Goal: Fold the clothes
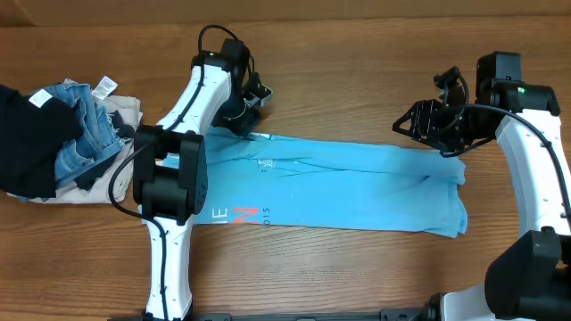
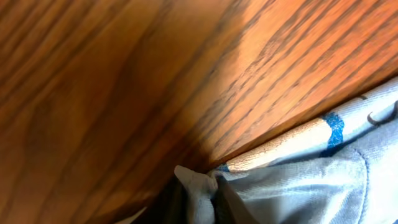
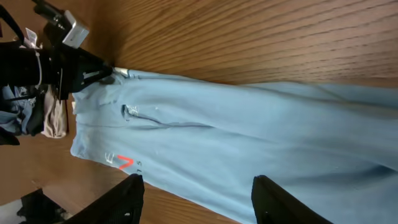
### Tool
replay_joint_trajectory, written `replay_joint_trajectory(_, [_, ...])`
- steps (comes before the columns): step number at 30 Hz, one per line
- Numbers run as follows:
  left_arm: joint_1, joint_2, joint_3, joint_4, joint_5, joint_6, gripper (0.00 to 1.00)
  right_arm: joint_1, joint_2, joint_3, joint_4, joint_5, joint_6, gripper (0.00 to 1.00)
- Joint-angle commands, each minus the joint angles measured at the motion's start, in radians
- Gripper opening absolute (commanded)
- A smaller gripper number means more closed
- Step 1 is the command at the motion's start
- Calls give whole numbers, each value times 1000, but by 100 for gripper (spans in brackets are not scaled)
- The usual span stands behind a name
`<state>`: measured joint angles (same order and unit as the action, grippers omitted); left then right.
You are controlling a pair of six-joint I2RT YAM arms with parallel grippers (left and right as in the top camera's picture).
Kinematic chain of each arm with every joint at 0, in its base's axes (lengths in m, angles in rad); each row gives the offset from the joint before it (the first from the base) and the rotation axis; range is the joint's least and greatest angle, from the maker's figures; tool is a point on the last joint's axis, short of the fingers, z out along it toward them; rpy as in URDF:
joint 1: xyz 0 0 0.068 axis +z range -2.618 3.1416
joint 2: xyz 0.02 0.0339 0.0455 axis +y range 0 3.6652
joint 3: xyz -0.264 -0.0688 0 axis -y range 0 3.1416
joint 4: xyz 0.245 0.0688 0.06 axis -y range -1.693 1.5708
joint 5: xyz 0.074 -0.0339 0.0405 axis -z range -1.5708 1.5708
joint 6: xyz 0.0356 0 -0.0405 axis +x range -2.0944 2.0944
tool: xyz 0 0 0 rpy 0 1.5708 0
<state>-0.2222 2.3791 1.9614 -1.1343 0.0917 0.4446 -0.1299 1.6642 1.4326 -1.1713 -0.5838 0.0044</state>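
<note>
The clothes (image 1: 357,187), a light-blue T-shirt, lie in a long strip across the table, with white and red letters (image 1: 239,215) near the front left. My left gripper (image 1: 252,132) is down at the strip's far left corner. In the left wrist view a fold of the blue cloth (image 2: 292,186) is pinched between its dark jaws (image 2: 198,186), so it is shut on the shirt. My right gripper (image 1: 419,129) hovers over the strip's far right end. Its fingers (image 3: 134,193) stand wide open above the shirt (image 3: 249,130), holding nothing (image 3: 198,190).
A heap of other garments lies at the left edge: jeans (image 1: 80,134), a dark piece (image 1: 27,134) and a beige cloth (image 1: 129,109). Bare wooden table (image 1: 357,53) runs behind the shirt and in front of it.
</note>
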Motion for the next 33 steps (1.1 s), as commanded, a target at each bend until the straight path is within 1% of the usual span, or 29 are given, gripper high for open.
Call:
replay_joint_trajectory(1, [6, 14, 100, -35, -59, -23, 20, 6, -13, 7, 2, 8, -1, 59])
replay_joint_trajectory(6, [6, 14, 167, -89, -74, -23, 24, 6, -13, 7, 1, 8, -1, 59])
replay_joint_trajectory(14, [6, 14, 171, -154, -80, -34, 23, 5, -13, 7, -2, 8, -2, 59])
replay_joint_trajectory(16, [6, 14, 171, -166, -72, -35, 25, 6, -13, 7, -2, 8, -1, 59])
replay_joint_trajectory(21, [6, 14, 171, -167, -64, -42, 25, 6, -13, 7, -3, 8, -1, 59])
replay_joint_trajectory(22, [6, 14, 171, -167, -63, -42, 28, 6, -13, 7, -3, 8, -1, 59])
replay_joint_trajectory(23, [6, 14, 171, -166, -54, -41, 35, 6, -13, 7, -3, 8, -1, 59])
replay_joint_trajectory(24, [6, 14, 171, -164, -42, -41, 38, 6, -13, 7, -3, 8, -1, 59])
replay_joint_trajectory(26, [6, 14, 171, -161, -38, -41, 38, 5, -13, 7, -3, 7, -1, 59])
replay_joint_trajectory(28, [6, 14, 171, -161, -39, -41, 27, 5, -13, 7, -6, 8, -1, 59])
replay_joint_trajectory(30, [6, 14, 171, -163, -39, -41, 11, 5, -13, 7, -8, 8, -2, 59])
replay_joint_trajectory(31, [6, 14, 171, -163, -39, -41, 10, 5, -13, 7, -9, 8, -1, 59])
replay_joint_trajectory(32, [6, 14, 171, -161, -39, -41, 11, 5, -13, 7, -10, 8, -1, 58])
replay_joint_trajectory(33, [6, 14, 171, -154, -39, -42, 40, 5, -13, 7, -10, 8, -1, 58])
